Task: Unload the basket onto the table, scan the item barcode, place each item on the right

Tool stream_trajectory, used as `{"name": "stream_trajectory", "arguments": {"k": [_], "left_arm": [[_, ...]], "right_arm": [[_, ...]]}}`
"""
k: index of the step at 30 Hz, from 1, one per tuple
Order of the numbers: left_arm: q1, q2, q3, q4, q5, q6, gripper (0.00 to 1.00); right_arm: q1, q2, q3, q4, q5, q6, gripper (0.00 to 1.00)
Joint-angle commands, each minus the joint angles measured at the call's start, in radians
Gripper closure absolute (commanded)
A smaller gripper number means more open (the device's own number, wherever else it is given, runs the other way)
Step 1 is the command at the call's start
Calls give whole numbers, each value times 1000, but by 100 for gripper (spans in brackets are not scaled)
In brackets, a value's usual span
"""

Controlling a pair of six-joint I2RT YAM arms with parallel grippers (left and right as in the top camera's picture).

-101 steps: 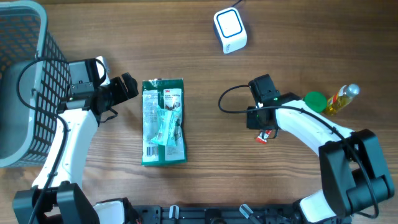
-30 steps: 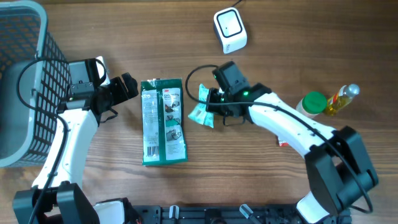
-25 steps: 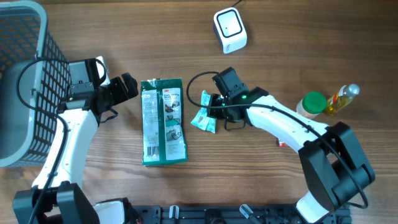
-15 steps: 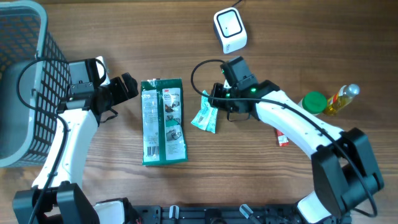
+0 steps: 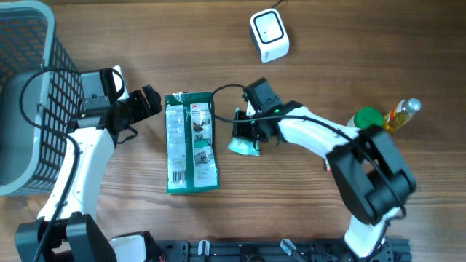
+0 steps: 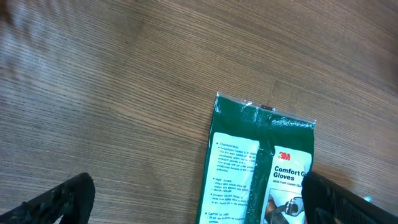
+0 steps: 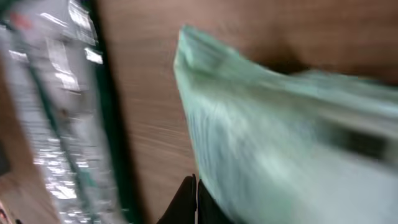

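The packet (image 5: 244,148) is a small, pale green foil pouch. It sits at the tip of the right gripper (image 5: 245,136), low over the table (image 5: 306,218) just right of the glove pack (image 5: 191,142). The right wrist view is badly blurred, but there the two fingers meet at the pouch's lower edge, so we read the gripper as closed on the packet. The left gripper (image 5: 151,100) stands wide open, empty, just left of the glove pack's top corner.

We judge the packet to be very light, thin and floppy, with a slick skin. It should sag and twist from a corner pinch, and it could slide out if swung fast. A hold on the sealed edge is best, away from the printed face. We cannot see where its barcode is.

The scanner (image 5: 269,34) stands well apart, toward the far edge of the table. Bare wood lies between it and the packet, and only the arm's own cable loops nearby. The jar (image 5: 368,118) and the bottle (image 5: 400,114) stand off to the right, and the basket (image 5: 62,65) fills the far left. None of them blocks the way.
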Motion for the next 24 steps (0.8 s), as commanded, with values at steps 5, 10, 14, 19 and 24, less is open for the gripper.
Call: {"name": "stream_trajectory", "arguments": {"k": [5,10,14,19,24], "left_arm": [[5,-4,5,3,-6,13,0],[5,-5,5,3,-6,13,0],[5,-4,5,3,-6,13,0],[5,-4,5,3,-6,13,0],[5,-5,5,3,-6,13,0]], "right_arm": [[0,19,-3,82,-107,-124,95],[-45,-158,9,-11,-101,-138,95],[-83,-267,9,-239,109,-89,96],[-84,-273,-17,-459,386,76,96],[-51,-256,-100,-337,288,79,96]]}}
